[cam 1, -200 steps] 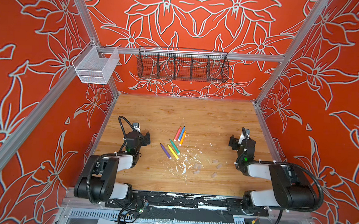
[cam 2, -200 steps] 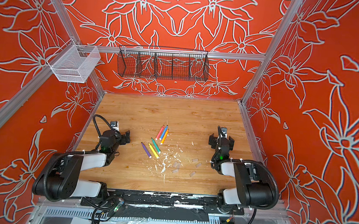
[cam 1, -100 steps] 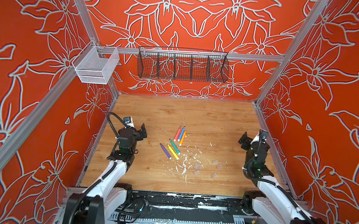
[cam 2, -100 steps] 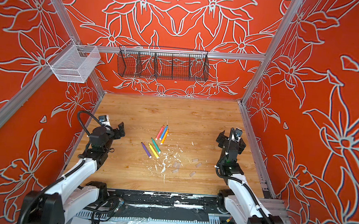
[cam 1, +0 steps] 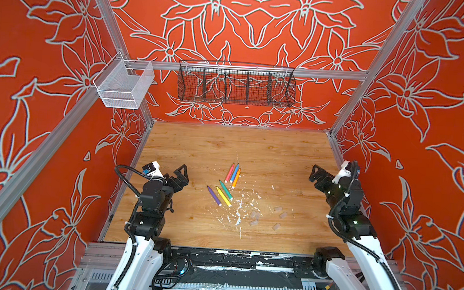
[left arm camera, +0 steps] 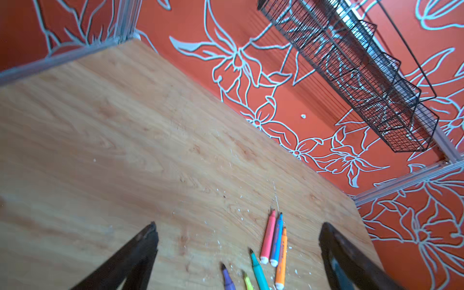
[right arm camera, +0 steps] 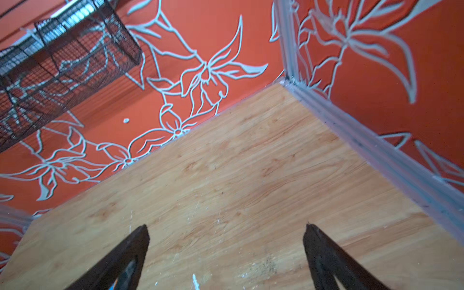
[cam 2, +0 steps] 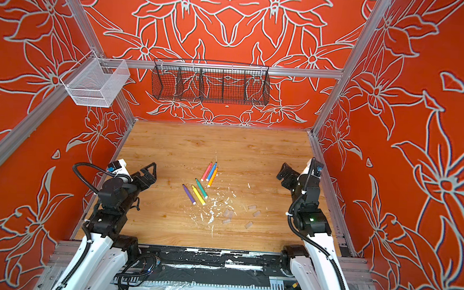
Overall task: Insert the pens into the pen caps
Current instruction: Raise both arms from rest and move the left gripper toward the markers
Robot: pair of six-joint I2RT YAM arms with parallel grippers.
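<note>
My left pincer is spread wide and holds nothing. It hangs over the worktop, well to the left of the white flecks. My right pincer is just as wide and just as empty, and it hangs well to the right of the flecks.

All six pens lie flat on the worktop with their tips bare. The pink pen, blue pen and orange pen lie side by side in a tight bundle beyond the flecks, on the side away from me, and their tips point away from me. The green pen, yellow pen and purple pen lie in a slanted row just left of the flecks. Green is nearest the flecks and purple farthest, and the blunt ends of green and yellow reach the edge of the flecks.

The caps are clear and lie loose to the right of the flecks, apart from every pen. Two sit together just beside the flecks, with a third a little nearer me. The other three lie farther right, apart from one another. I count six, though they are faint against the wood.

In the left wrist view, the gap of that pincer frames the pink, blue, orange and green pens, while purple and yellow are cut by the picture's edge. In the right wrist view, the gap of that pincer shows worktop and a few flecks.
</note>
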